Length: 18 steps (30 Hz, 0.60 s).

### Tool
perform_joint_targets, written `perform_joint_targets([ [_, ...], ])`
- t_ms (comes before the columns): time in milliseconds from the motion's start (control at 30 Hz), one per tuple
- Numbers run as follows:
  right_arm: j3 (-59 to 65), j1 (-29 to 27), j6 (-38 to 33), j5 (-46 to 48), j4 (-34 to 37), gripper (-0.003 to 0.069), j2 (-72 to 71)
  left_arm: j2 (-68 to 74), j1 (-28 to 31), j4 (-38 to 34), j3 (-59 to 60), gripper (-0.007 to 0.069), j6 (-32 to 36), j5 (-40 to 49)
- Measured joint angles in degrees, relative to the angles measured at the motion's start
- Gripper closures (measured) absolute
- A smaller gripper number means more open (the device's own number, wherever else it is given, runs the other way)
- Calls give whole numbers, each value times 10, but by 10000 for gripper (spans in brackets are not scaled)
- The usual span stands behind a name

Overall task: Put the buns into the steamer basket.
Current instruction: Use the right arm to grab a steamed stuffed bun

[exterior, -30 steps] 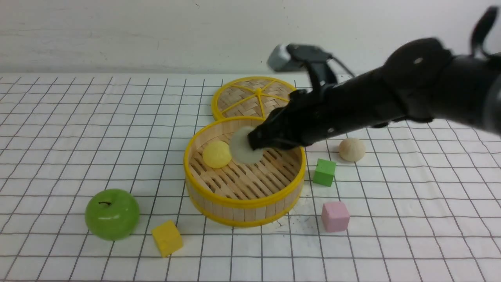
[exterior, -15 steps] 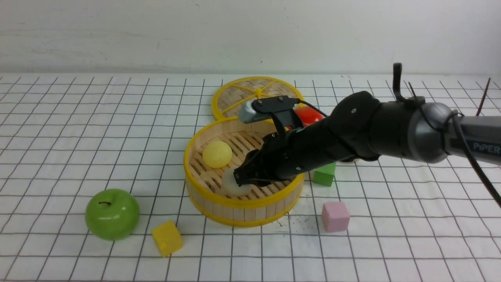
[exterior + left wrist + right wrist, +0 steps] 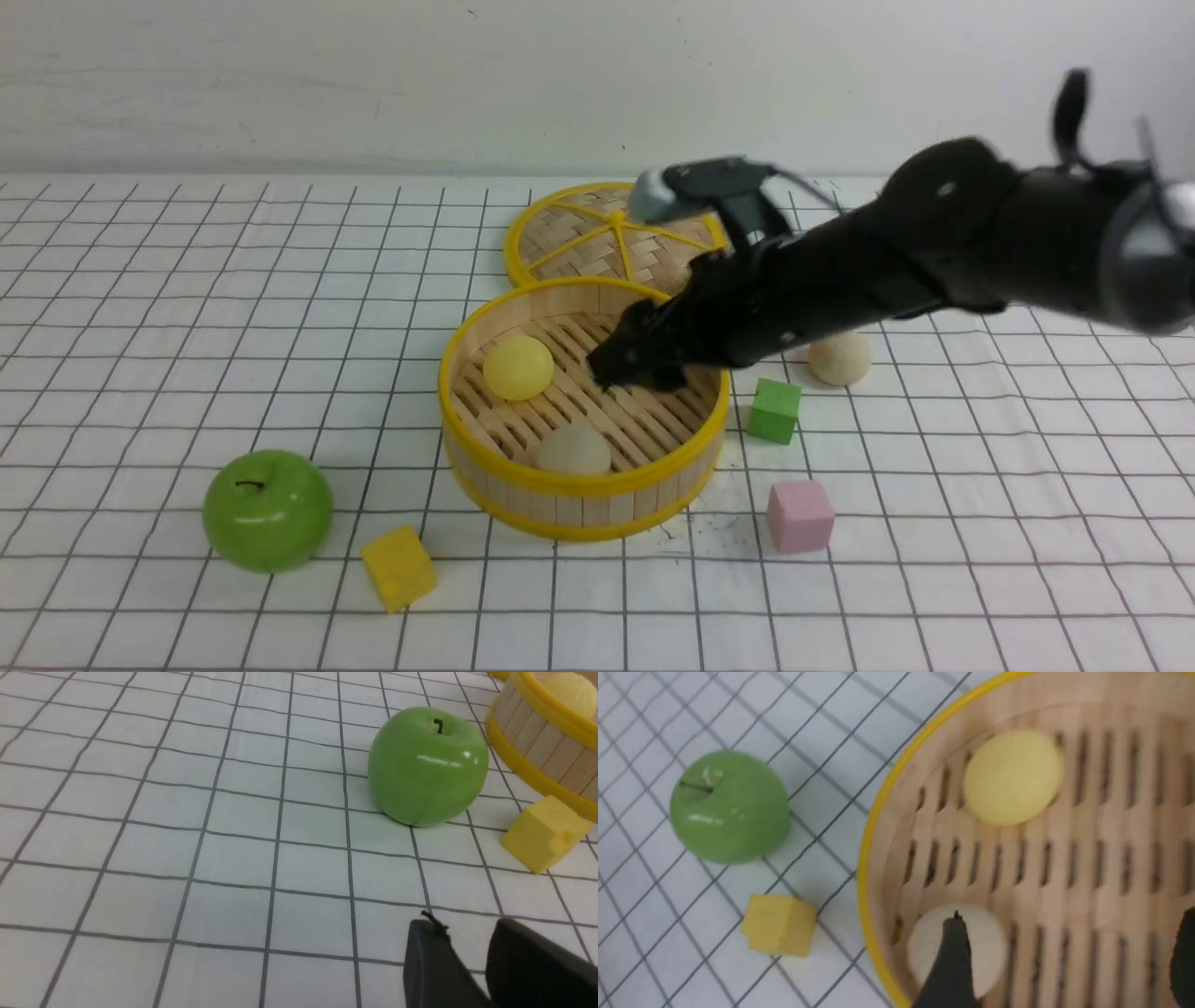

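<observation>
As the front camera frames the scene, table (image 3: pixel 140 327): white, ruled with a dark grid, bearing everything listed below.
Right arm (image 3: pixel 934 243): black, reaching from the right edge across to the basket.
Steamer basket (image 3: pixel 579 485): round bamboo, yellow rims, upright at the table's middle; two buns lie on its slatted floor.
Lid (image 3: pixel 569 238): flat, woven, yellow-spoked, just behind the basket.
Green apple (image 3: pixel 268 511): on the table, well left of the basket.
Right gripper (image 3: pixel 639 369): above the basket's right half; jaws spread wide, nothing between them, touching neither bun.
Left gripper (image 3: pixel 465 926): low over bare table near the apple; jaws narrowly parted, empty.
Pale yellow bun (image 3: pixel 518 367): inside the basket, far left part.
Cream bun (image 3: pixel 572 450): inside the basket, against the near wall.
Second cream bun (image 3: pixel 840 359): outside, on the table right of the basket, partly behind the arm.
Cubes: green cube (image 3: pixel 774 410) beside the basket's right wall; pink cube (image 3: pixel 800 515) nearer the camera; yellow cube (image 3: pixel 399 567) between apple and basket.
</observation>
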Motion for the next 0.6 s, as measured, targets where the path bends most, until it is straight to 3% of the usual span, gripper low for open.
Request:
perform_joint_targets([
  [200,0,-116,0,31,3,85,-28,0,0,0,0,438,0,0],
  [400,0,-196,7,53,-8,85,-13,0,0,0,0,431,0,0],
  [600,-22,-190,146,38,-159,94,-10,0,0,0,0,426,0,0],
])
